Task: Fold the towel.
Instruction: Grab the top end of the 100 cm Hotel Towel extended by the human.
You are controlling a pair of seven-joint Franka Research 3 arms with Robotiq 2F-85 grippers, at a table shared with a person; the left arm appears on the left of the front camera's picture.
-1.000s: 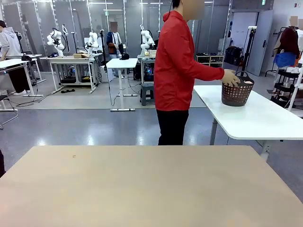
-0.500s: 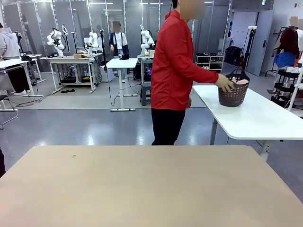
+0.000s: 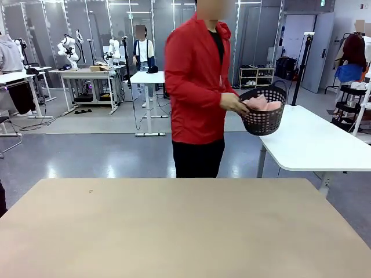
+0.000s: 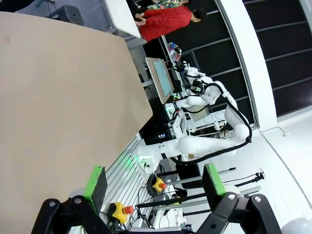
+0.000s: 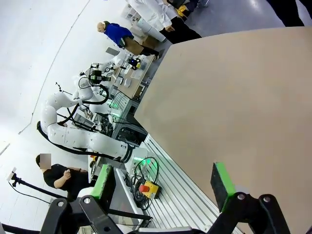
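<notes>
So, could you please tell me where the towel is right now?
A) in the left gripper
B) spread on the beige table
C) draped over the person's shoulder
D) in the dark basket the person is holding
D: the pink towel sits in the dark basket, gripped at its rim by the person's hand.

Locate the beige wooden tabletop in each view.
Front view: the beige wooden tabletop spans the lower part.
Left wrist view: upper left, beyond the open left claw.
Right wrist view: right side, beyond the open right claw.
Shared landmark: its straight far edge.
</notes>
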